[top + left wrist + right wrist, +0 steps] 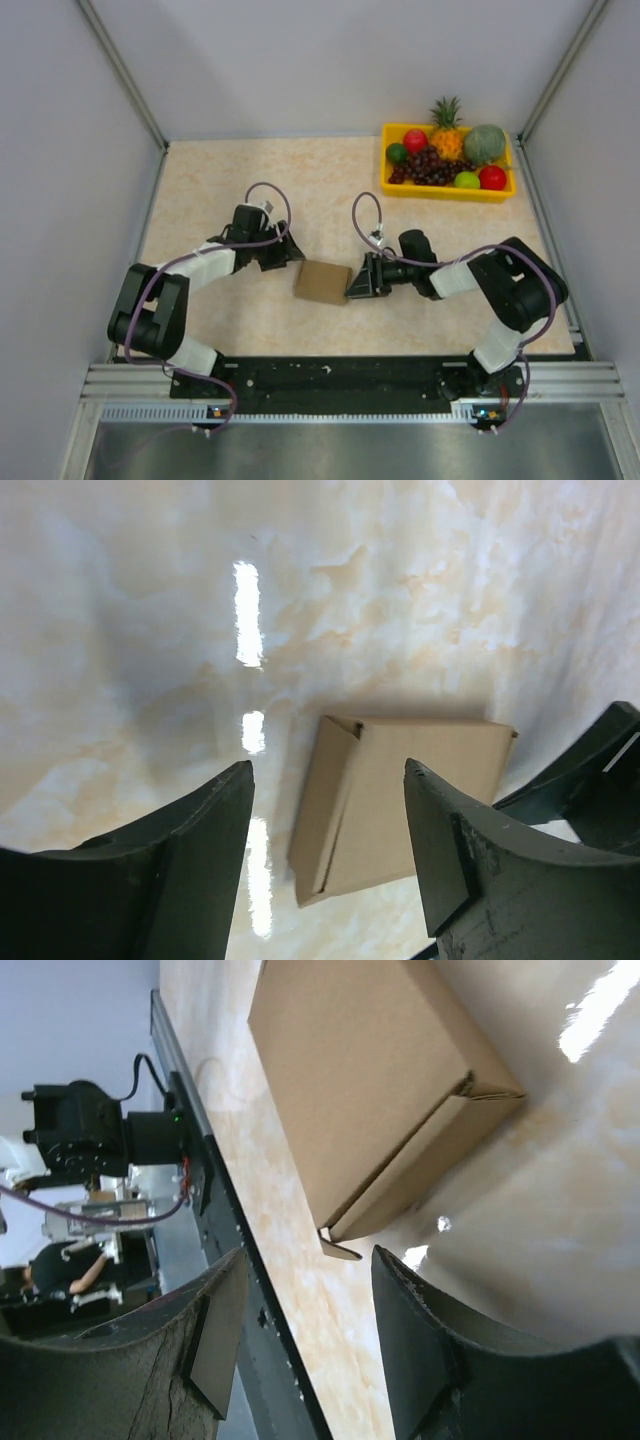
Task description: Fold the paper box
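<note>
The paper box (pixel 322 282) is a small brown cardboard box with its lid down, lying flat on the table between my two arms. My left gripper (pixel 289 256) sits just left of it, open, with nothing between its fingers; in the left wrist view the box (pixel 400 810) lies a little beyond the gripper (pixel 330 770). My right gripper (pixel 357 283) stands close to the box's right edge, open and empty. In the right wrist view the box (pixel 360 1090) lies ahead of the gripper (pixel 305 1255), and a small tab (pixel 340 1250) sticks out at its near corner.
A yellow fruit tray (pixel 447 189) with a pineapple, grapes, apples and a melon stands at the back right. A black rail (pixel 330 375) runs along the table's near edge. Grey walls close in both sides.
</note>
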You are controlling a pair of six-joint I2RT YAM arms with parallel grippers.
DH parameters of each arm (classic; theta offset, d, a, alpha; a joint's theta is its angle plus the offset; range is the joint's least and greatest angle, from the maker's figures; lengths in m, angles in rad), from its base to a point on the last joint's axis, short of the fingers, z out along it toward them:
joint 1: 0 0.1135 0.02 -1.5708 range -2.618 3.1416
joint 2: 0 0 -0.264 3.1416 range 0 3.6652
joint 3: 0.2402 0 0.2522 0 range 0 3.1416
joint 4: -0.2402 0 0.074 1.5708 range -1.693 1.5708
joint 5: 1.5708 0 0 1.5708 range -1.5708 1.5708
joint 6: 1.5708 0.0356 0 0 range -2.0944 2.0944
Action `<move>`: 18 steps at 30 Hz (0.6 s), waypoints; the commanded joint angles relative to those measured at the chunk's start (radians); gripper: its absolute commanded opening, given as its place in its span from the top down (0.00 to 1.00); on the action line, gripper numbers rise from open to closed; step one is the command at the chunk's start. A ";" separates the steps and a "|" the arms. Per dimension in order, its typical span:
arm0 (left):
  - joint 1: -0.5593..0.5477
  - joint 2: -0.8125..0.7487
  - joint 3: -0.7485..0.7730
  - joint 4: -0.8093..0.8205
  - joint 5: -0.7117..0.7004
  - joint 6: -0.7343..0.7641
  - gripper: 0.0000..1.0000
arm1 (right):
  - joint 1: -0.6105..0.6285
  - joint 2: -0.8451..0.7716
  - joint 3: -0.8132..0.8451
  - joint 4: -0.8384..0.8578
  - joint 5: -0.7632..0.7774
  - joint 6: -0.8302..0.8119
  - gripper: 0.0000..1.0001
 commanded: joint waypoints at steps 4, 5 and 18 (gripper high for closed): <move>0.020 -0.042 0.016 -0.095 0.039 0.167 0.36 | -0.007 -0.133 0.023 -0.166 0.168 -0.113 0.48; 0.018 -0.036 0.016 -0.086 0.119 0.170 0.38 | -0.001 -0.151 0.024 -0.198 0.211 -0.127 0.50; -0.025 -0.042 -0.047 -0.071 0.214 0.219 0.45 | 0.128 -0.251 0.075 -0.353 0.395 -0.244 0.65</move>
